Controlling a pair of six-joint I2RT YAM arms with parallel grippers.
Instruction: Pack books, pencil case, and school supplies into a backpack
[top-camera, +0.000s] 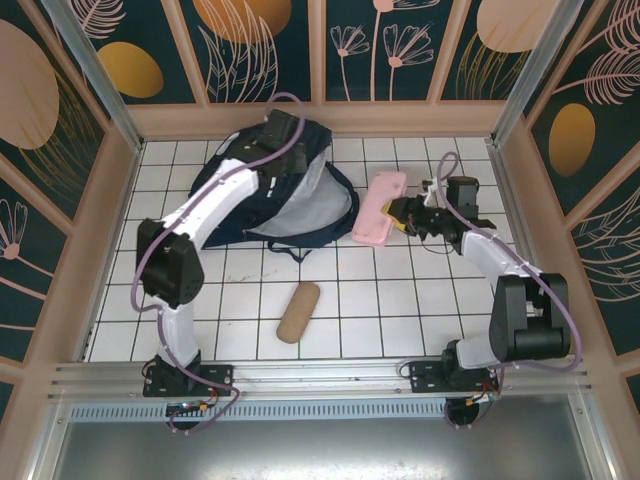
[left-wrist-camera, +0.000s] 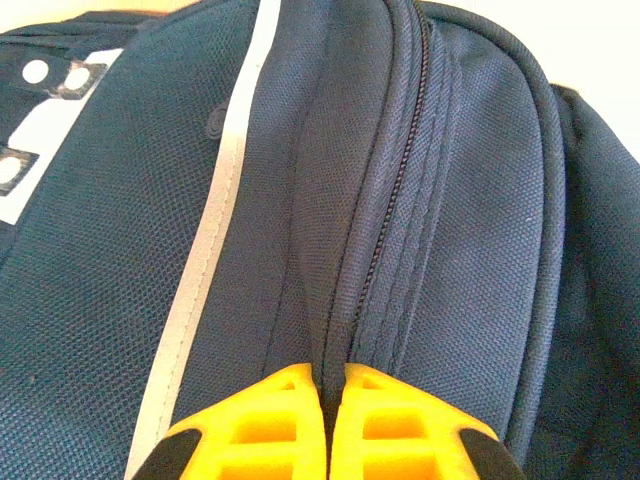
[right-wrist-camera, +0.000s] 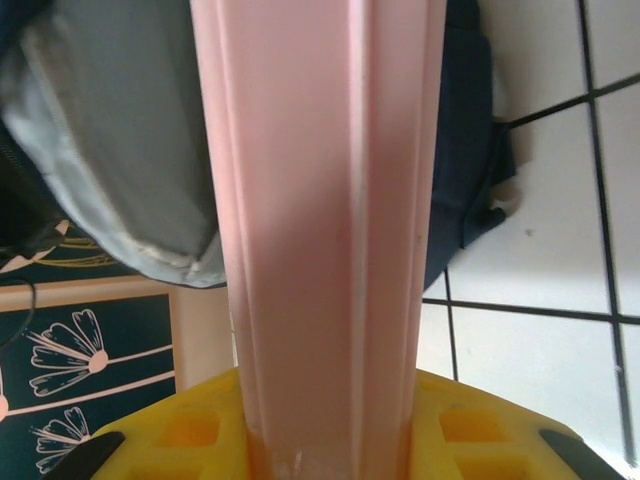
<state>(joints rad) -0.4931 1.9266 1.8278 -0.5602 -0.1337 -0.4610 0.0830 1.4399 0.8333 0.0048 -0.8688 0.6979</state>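
The navy backpack (top-camera: 300, 205) lies at the back of the table with its grey-lined mouth facing right. My left gripper (top-camera: 280, 150) sits over its top. In the left wrist view that gripper (left-wrist-camera: 332, 385) is shut on a fold of backpack (left-wrist-camera: 470, 220) fabric beside the zipper (left-wrist-camera: 392, 210). My right gripper (top-camera: 402, 215) is shut on the end of a pink flat case (top-camera: 376, 210), held just right of the mouth. In the right wrist view the pink case (right-wrist-camera: 320, 230) runs up from the gripper (right-wrist-camera: 330, 440) toward the grey lining (right-wrist-camera: 120, 150). The books are out of view.
A tan oblong pouch (top-camera: 298, 312) lies on the white tiles in the near middle, between the two arms. Patterned walls and a metal frame enclose the table (top-camera: 400, 300) on three sides. A dark strap (top-camera: 290, 250) trails from the backpack's near edge.
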